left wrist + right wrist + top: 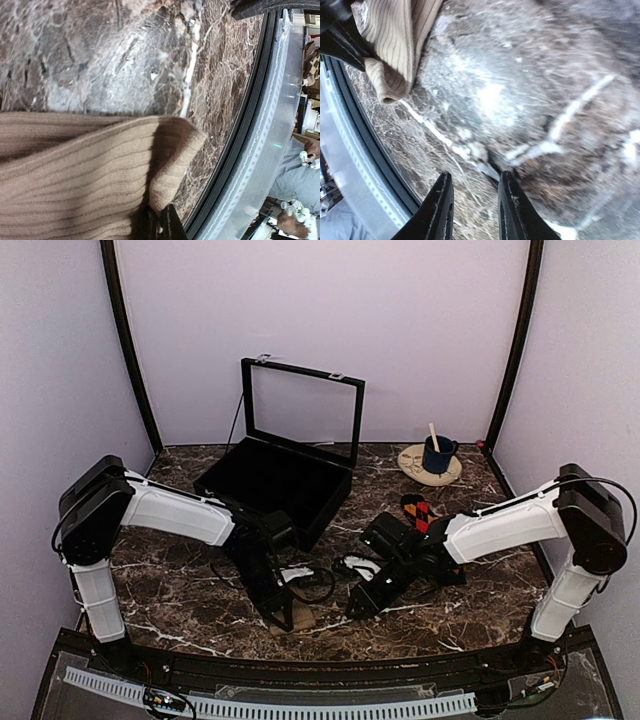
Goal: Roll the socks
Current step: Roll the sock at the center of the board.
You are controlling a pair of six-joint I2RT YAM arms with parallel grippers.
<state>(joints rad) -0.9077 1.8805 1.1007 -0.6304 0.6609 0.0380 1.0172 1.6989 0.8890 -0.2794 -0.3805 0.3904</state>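
One of the socks shows its tan ribbed side and lies folded on the marble near the table's front edge. My left gripper is shut on that sock's edge; from above it is low at the front, with a bit of tan sock beside it. The other of the socks, black with red-orange diamonds, lies behind my right arm. My right gripper hovers open over bare marble just right of the left one, nothing between its fingers. Its camera catches the tan sock hanging at the upper left.
An open black box with a raised lid stands at the back left of centre. A plate with a blue cup sits at the back right. The table's black front rim runs close to both grippers.
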